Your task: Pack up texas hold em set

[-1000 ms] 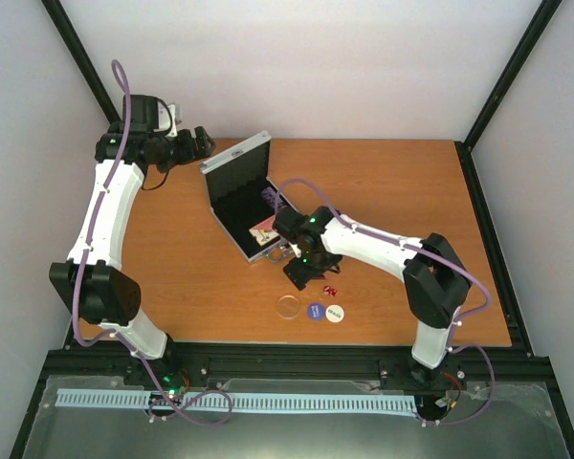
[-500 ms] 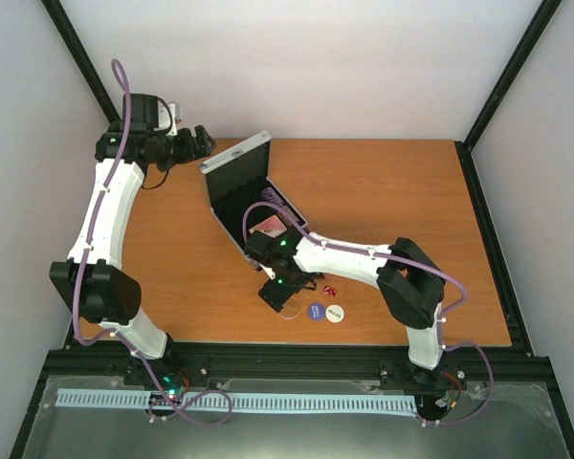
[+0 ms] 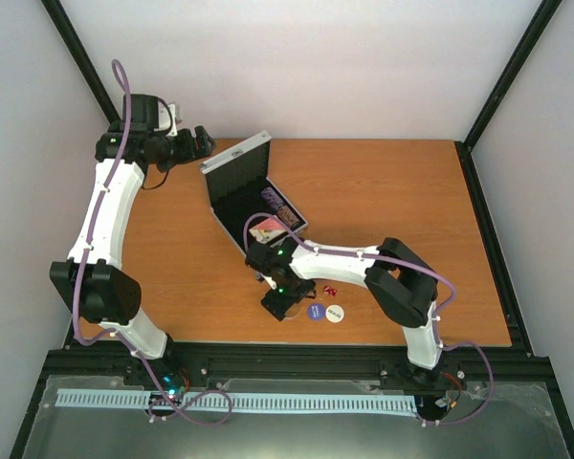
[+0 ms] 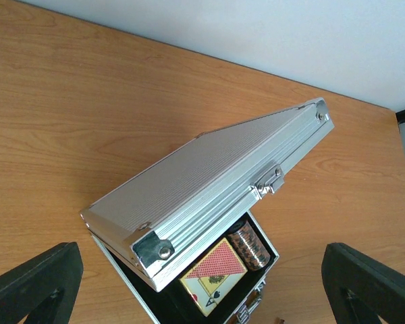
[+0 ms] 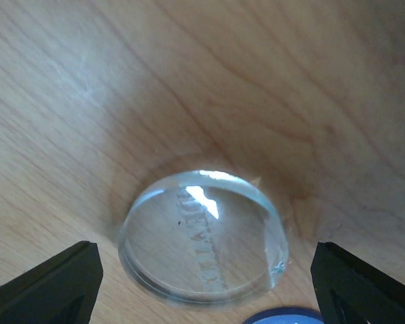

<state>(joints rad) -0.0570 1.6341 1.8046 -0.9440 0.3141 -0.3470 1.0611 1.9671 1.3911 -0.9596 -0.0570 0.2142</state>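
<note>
The right gripper (image 3: 281, 304) has just swung away from the open case (image 3: 237, 174), so the clear disc (image 5: 202, 246) now lies directly beneath it, between its spread fingers and likely next to be packed, while the left gripper (image 3: 203, 142) hangs wide apart.

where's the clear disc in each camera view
right wrist: clear disc fills the lower centre of the frame.
top external: front centre, mostly hidden under the right gripper.
left wrist: not in it.
shared landmark: blue disc right beside it; its edge shows at the bottom of the right wrist view.
</note>
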